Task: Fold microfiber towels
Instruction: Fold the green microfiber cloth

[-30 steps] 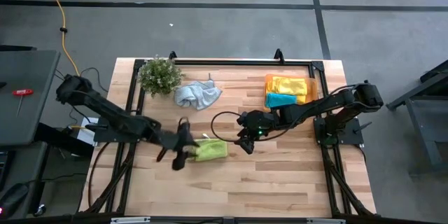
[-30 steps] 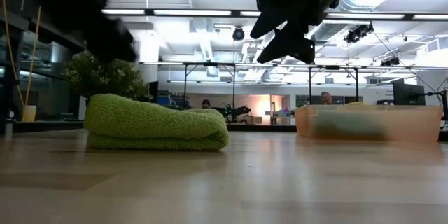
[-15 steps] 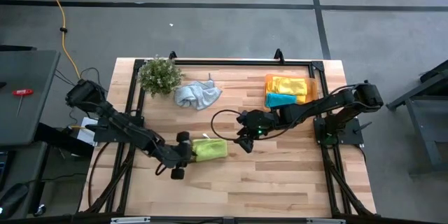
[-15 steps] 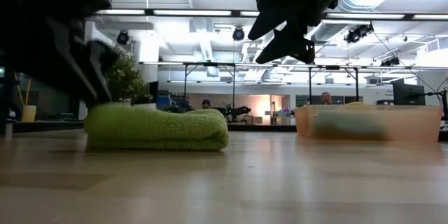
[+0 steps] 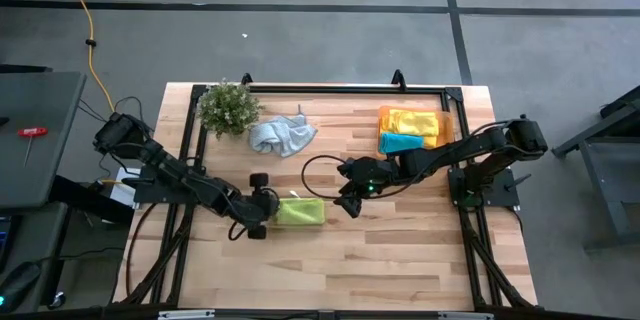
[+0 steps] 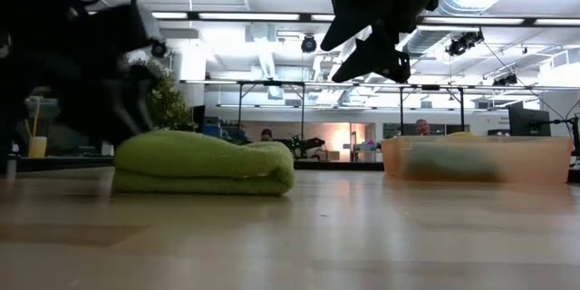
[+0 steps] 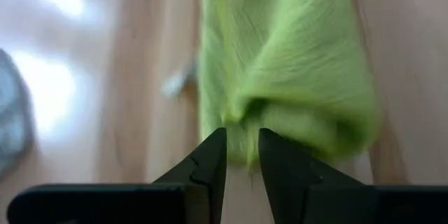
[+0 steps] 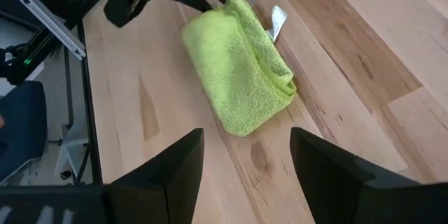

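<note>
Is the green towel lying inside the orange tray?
No, the high view shows the folded lime green towel on the bare wooden table, well apart from the orange tray near the far right corner.

The wooden table fills the middle of the high view. Near its centre lies the folded lime green towel. The left gripper sits at the towel's 9 o'clock edge, touching it, its arm reaching in from 9 o'clock. The right gripper hangs near the towel's 3 o'clock side, apart from it. Toward 12 o'clock lies the crumpled pale grey-blue towel, with the small plant just beside it at its 9 o'clock. At 2 o'clock, the orange tray holds a yellow towel and a teal blue towel.
</note>
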Robot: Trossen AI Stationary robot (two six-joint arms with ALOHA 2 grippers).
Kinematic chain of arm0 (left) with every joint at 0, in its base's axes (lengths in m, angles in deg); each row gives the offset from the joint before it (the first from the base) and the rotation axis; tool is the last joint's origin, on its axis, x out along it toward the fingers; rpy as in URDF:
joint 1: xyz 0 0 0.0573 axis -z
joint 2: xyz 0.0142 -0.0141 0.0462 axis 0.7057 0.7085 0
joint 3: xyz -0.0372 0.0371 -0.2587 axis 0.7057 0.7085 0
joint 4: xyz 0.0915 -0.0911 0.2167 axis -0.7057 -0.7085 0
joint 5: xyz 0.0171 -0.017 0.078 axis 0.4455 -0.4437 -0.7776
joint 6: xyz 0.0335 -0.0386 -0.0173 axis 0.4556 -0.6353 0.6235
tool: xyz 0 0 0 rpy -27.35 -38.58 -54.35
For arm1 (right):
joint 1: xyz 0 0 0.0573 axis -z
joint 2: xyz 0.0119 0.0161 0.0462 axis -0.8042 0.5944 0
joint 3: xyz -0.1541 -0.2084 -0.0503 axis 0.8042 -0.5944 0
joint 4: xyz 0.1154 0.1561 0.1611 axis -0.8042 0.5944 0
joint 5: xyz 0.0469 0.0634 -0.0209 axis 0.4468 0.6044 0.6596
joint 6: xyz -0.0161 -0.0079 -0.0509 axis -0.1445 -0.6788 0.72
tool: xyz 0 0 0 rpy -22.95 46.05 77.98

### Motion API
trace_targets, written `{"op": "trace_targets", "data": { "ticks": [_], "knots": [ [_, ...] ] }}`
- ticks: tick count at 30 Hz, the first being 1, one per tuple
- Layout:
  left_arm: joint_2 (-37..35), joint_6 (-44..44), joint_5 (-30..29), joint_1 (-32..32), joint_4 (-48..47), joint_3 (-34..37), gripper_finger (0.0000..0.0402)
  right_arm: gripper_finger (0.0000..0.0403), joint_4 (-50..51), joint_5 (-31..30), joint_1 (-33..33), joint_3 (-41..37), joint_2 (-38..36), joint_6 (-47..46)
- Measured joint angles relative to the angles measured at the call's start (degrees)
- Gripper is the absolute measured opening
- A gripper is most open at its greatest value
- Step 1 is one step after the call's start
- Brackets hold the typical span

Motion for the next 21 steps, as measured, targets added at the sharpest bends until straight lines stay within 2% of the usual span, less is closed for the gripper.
{"op": "trace_targets", "data": {
  "ticks": [5,8,11,17,19,21],
  "knots": [
    [-0.06,-1.7,11.97,-1.22,-5.81,-0.06,0.0074,0.0206,0.0,0.0,0.0,0.0,0.0,-0.04],
    [-1.16,-5.6,14.64,-1.22,-10.16,-1.35,0.0074,0.0206,0.0,0.0,0.0,0.0,0.0,-0.61],
    [-4.32,-7.9,14.03,-0.6,-10.08,-2.24,0.0074,0.0206,-0.78,0.0,0.0,0.0,0.0,-0.6],
    [-8.59,-3.19,5.71,-0.62,-8.14,-1.88,0.0074,0.0206,-0.8,0.0,0.2,0.0,0.31,-0.06],
    [-8.61,-0.5,5.33,-1.97,-8.13,-1.86,0.0074,0.0206,-1.33,0.0,0.46,0.0,0.46,0.15],
    [-8.0,1.65,7.64,-3.74,-7.85,-1.86,0.0074,0.0206,-1.21,-0.02,0.79,-0.02,0.64,0.39]
  ]
}}
